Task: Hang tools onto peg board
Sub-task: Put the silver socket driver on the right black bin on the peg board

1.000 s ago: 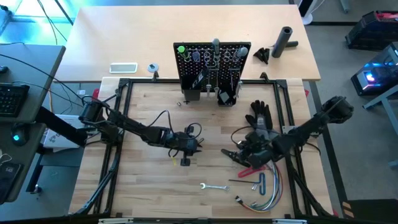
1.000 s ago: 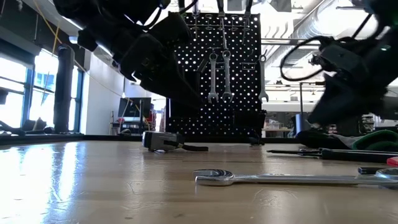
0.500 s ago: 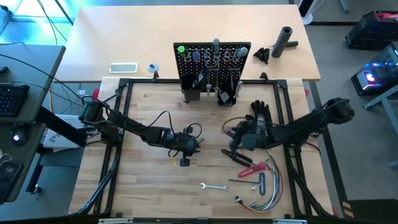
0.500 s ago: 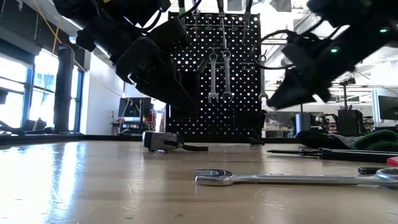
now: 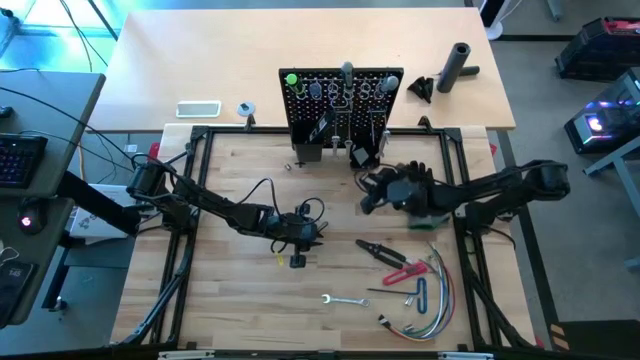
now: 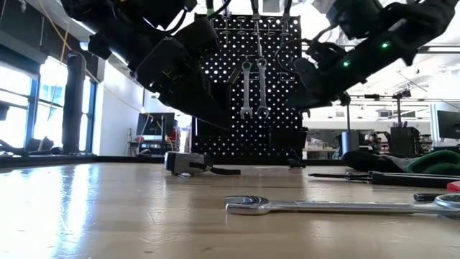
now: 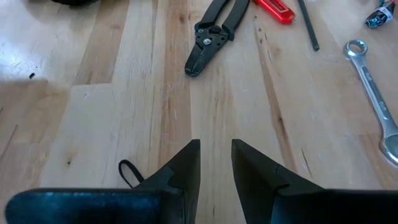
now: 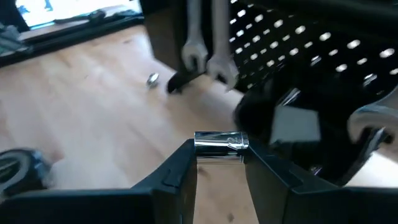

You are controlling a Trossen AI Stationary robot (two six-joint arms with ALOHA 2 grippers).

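In front of the peg board (image 5: 344, 103) | right fingers (image 8: 219, 157) grip a short shiny metal tool (image 8: 221, 140), crosswise, board just ahead, right arm nearer | left fingers (image 7: 216, 163) slightly parted, empty, low over table (image 5: 240, 290) | black pliers (image 5: 376, 249), silver wrench (image 5: 342, 299) lie flat

Right gripper (image 8: 219, 163): two dark fingers (image 8: 180, 171) clamped on small shiny metal cylinder (image 8: 221, 142), held crosswise between tips. Ahead, black peg board (image 8: 323, 56), holes bright, blurred. Two silver wrenches (image 8: 208, 43) hanging on it, lower ends near wooden table (image 8: 93, 118). Small metal bit (image 8: 153, 79) on table near board's foot. Round dark object (image 8: 18, 169) at frame edge, unclear.
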